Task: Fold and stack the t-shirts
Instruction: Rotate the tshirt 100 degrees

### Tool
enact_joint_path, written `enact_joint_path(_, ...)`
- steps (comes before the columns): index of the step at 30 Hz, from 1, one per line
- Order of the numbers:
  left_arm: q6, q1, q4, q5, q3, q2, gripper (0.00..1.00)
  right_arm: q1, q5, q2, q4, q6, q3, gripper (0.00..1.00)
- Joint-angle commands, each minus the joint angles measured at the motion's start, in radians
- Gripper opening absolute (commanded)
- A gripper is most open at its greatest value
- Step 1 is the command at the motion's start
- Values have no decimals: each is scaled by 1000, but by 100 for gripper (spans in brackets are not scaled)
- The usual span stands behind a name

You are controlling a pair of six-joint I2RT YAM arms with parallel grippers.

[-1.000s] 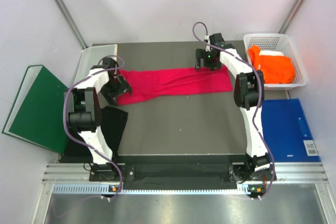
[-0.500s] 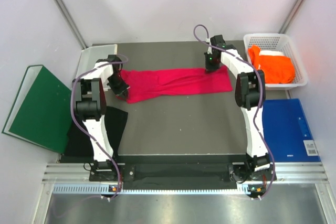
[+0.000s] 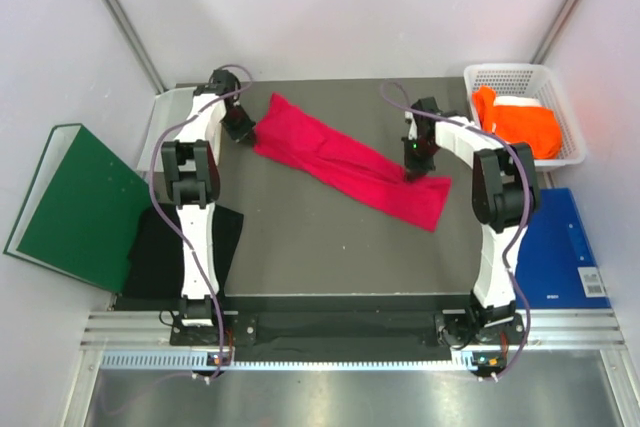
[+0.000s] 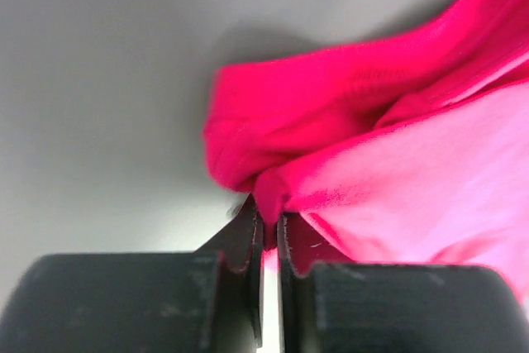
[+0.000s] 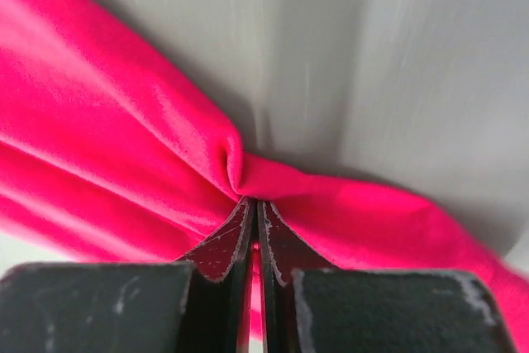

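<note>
Lying slantwise on the counter (image 3: 330, 247), the crimson-pink t-shirt (image 3: 345, 162) formed a long narrow band running from far left to near right. It looked light, limp and prone to bunching, so you would have done best to take it by corners and hemmed edges, all layers together. Your left end effector (image 4: 266, 219) was pressed together on a gathered fold at the band's far-left end. Your right end effector (image 5: 254, 204) pinched a pucker on its edge near the other end. Farther out, the black t-shirt (image 3: 215, 237) draped over the counter's left edge, and the orange t-shirt (image 3: 520, 127) sat in a white basket (image 3: 508, 71).
</note>
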State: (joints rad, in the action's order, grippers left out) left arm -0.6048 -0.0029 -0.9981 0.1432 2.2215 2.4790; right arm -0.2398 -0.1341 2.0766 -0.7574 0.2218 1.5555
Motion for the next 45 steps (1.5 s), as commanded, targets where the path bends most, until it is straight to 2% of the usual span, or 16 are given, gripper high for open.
enact_joint_path(1, -55, -20, 344, 154, 138, 182, 18, -50, -51, -104, -98, 45, -112, 6)
enact_joint_path(2, -65, -20, 389, 232, 182, 198, 37, -65, -42, -113, -106, 51, -121, 6)
enact_joint_path(3, -76, -22, 406, 266, 196, 211, 73, -88, -35, -136, -112, 59, -135, 13)
enact_joint_path(5, -66, -23, 426, 303, 146, 154, 99, -104, -21, -162, -105, 74, -146, 25)
enact_joint_path(7, -46, -28, 502, 343, 22, 59, 99, -107, -13, -200, -91, 96, -137, 43)
enact_joint_path(8, -40, -28, 539, 352, -143, 0, 99, -105, -1, -213, -94, 103, -112, 50)
enact_joint_path(9, -30, -28, 597, 366, -228, -123, 99, -105, 11, -233, -94, 111, -95, 60)
enact_joint_path(12, -27, -31, 648, 400, -515, -341, 99, -104, 57, -263, -92, 122, -23, 76)
enact_joint_path(17, -47, -97, 653, 475, -877, -575, 99, -87, 91, -262, -71, 133, 92, 83)
enact_joint_path(20, -76, -184, 645, 478, -1005, -635, 99, -72, 82, -233, -62, 136, 144, 84)
enact_joint_path(25, -151, -376, 674, 501, -1089, -618, 99, -36, 64, -174, -66, 117, 209, 84)
enact_joint_path(29, -225, -526, 690, 483, -1073, -533, 99, 19, 47, -185, -46, 108, 193, 84)
enact_joint_path(36, -403, -713, 797, 440, -1036, -414, 93, 158, -61, -260, -22, 103, 150, 84)
enact_joint_path(43, -504, -845, 817, 368, -913, -292, 80, 198, -88, -332, -25, 45, 89, 84)
enact_joint_path(44, -509, -862, 803, 361, -899, -269, 77, 206, -91, -338, -25, 36, 75, 84)
enact_joint_path(45, -510, -868, 796, 354, -889, -255, 69, 209, -107, -351, -22, 34, 69, 84)
